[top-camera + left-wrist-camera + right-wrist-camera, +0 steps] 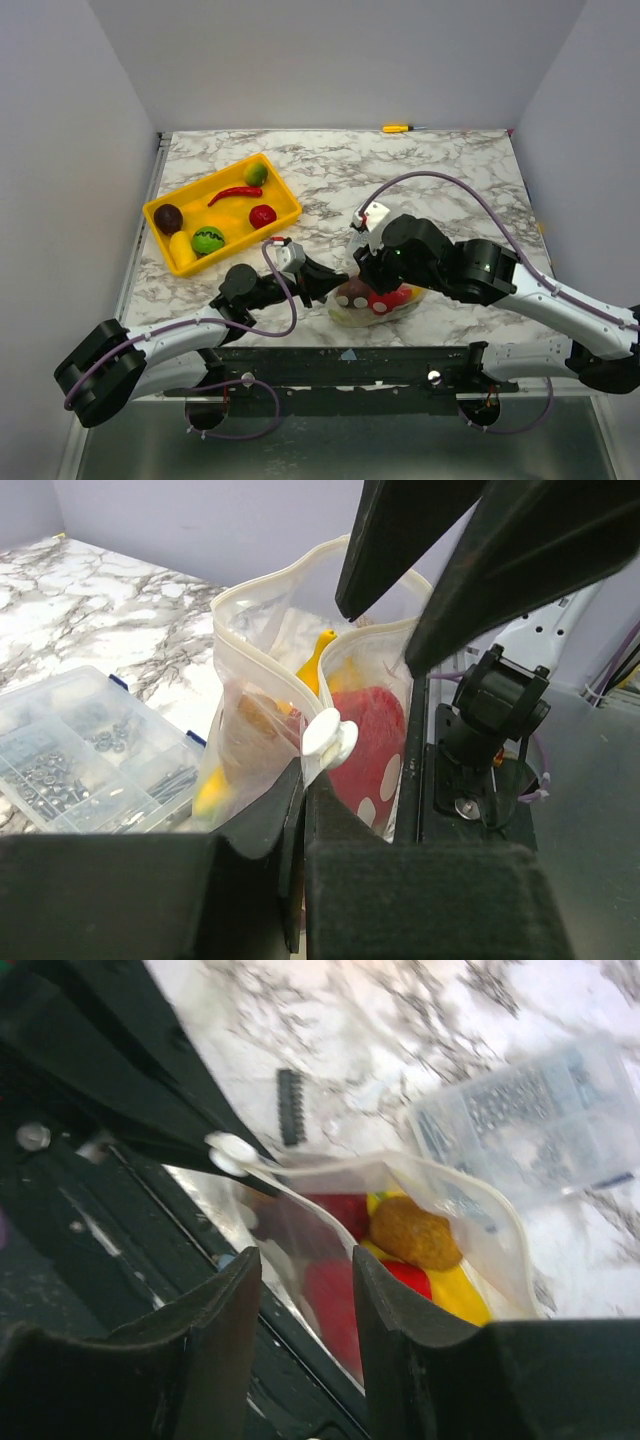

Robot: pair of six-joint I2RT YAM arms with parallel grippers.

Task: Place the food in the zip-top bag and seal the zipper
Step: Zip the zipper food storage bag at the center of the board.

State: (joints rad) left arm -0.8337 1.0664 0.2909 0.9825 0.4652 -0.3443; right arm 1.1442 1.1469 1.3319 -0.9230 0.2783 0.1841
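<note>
The zip-top bag (375,300) stands at the table's near edge with its mouth open. Inside it lie a red white-spotted piece (370,740), a yellow piece (322,655) and a brown piece (415,1230). My left gripper (303,780) is shut on the bag's rim, just under the white slider (330,737) of the zipper (250,680). My right gripper (305,1280) is open above the bag, its jaws either side of the near wall without pinching it. More food lies in the yellow tray (283,182): a red chilli (235,193), a green piece (256,174) and a dark purple piece (168,217).
A clear box of small parts (80,750) sits close beside the bag on the marble. A small black toothed strip (290,1107) lies on the table behind the bag. A yellow-handled tool (397,128) rests at the far edge. Grey walls enclose the table.
</note>
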